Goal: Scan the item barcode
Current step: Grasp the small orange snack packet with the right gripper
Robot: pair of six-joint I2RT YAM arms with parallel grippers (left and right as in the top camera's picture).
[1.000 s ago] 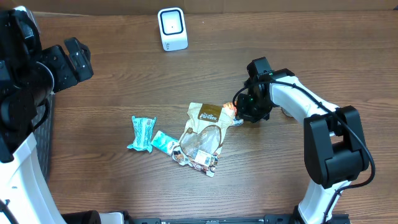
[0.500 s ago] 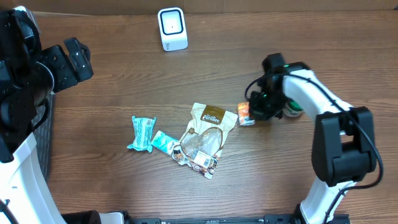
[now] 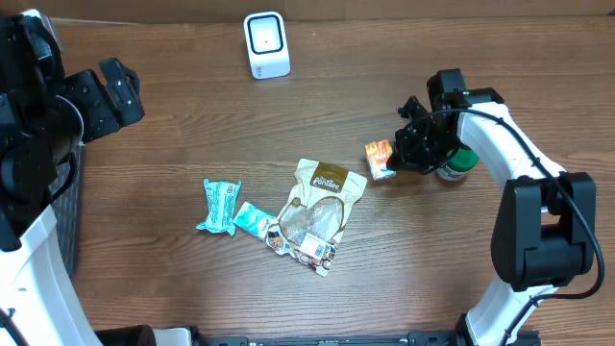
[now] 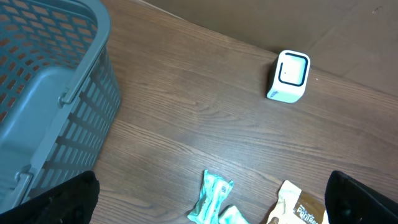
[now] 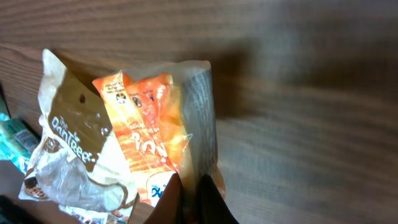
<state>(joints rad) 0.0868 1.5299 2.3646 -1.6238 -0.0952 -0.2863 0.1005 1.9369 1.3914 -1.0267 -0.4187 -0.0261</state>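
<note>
Grips an orange snack packet (image 3: 379, 159) in the right hand (image 3: 402, 154), fingers clamped together on one edge. Holds it just right of the brown pouch (image 3: 315, 211) and near a green-lidded jar (image 3: 455, 165), printed face toward the wrist camera. Shows two teal wrappers (image 3: 220, 204) lying left of the pouch on the wooden desk (image 3: 173, 288). Shows the white scanner (image 3: 266, 44) upright at the desk's far edge, well apart from the packet. Holds the left hand (image 3: 123, 89) spread wide and empty at far left, near a blue-grey basket (image 4: 43, 93).

Mock shop checkout, barcode scanner (image 3: 266, 43), plastic basket (image 4: 56, 93), wooden table (image 3: 173, 288)
</note>
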